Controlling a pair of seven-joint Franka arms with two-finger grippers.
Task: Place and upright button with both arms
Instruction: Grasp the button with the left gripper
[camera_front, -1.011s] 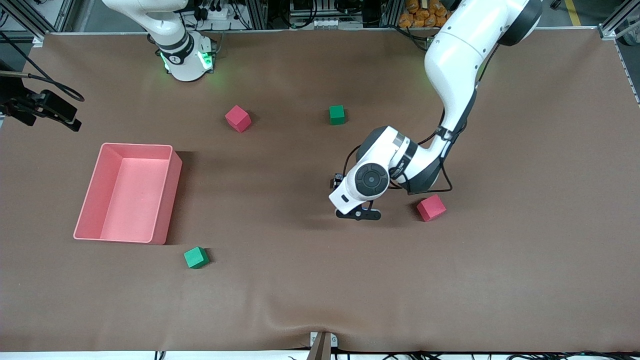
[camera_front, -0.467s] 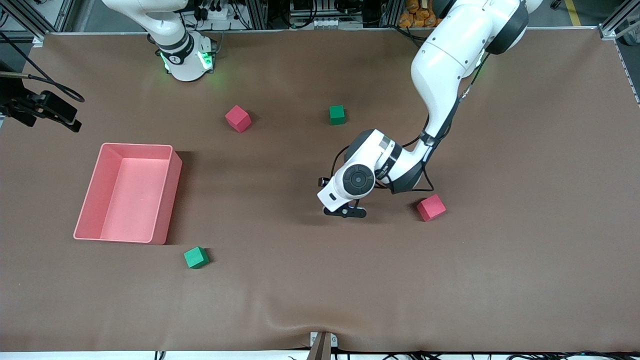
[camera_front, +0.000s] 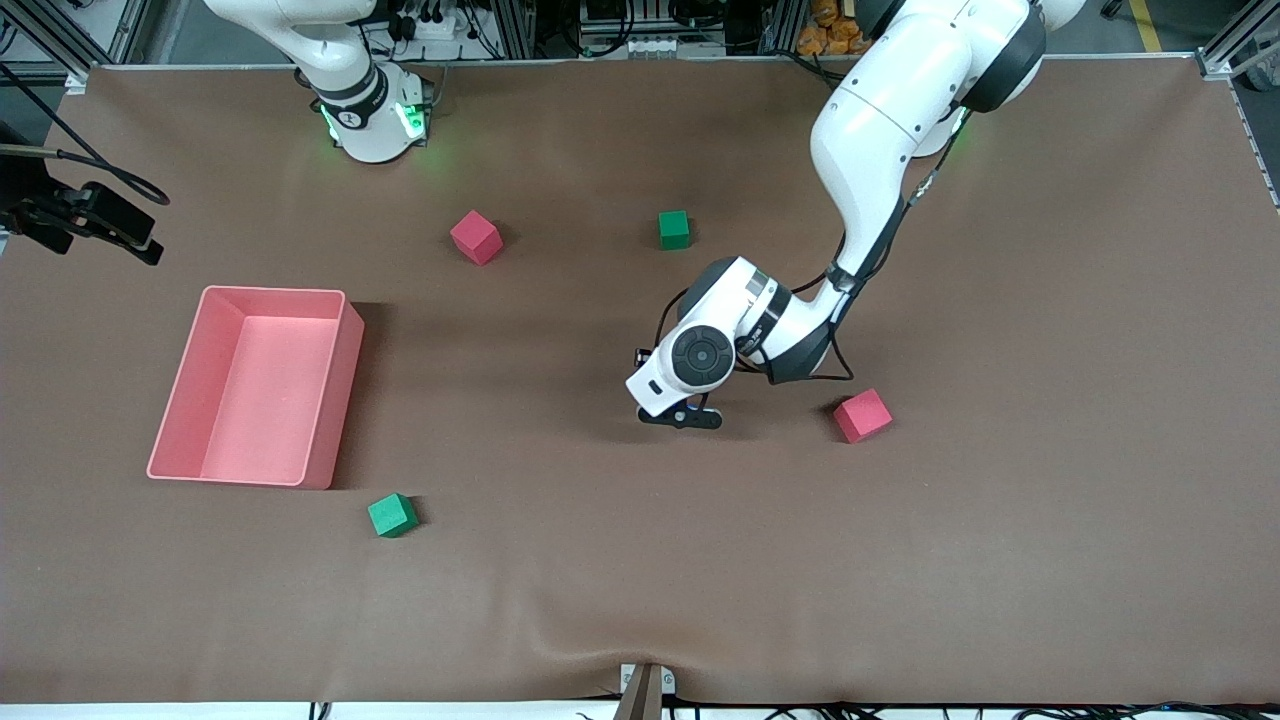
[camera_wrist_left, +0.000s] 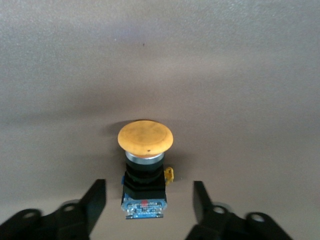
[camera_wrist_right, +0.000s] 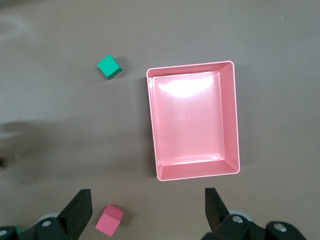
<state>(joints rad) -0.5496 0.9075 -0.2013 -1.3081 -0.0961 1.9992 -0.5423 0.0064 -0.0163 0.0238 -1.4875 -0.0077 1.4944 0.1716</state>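
Your left end effector (camera_wrist_left: 149, 202) sits low over the middle of the tabletop (camera_front: 640, 560), its fingers (camera_wrist_left: 95, 200) standing on either side of the button (camera_wrist_left: 145, 165) with a gap between each finger and the black body, so nothing is gripped. The button lies on its side on the tabletop, orange cap pointing away from the wrist and blocky base between the fingers; in the front view the wrist hides it. A red cube (camera_front: 862, 415) sits near that wrist, toward the left arm's end. Your right end effector (camera_wrist_right: 149, 210) waits high over the pink bin (camera_wrist_right: 192, 120) at the right arm's end, fingers spread wide and holding nothing. A green cube (camera_front: 392, 515) lies just nearer the front camera than the bin; another red cube (camera_front: 476, 237) and another green cube (camera_front: 674, 229) lie farther from the camera, toward the bases.
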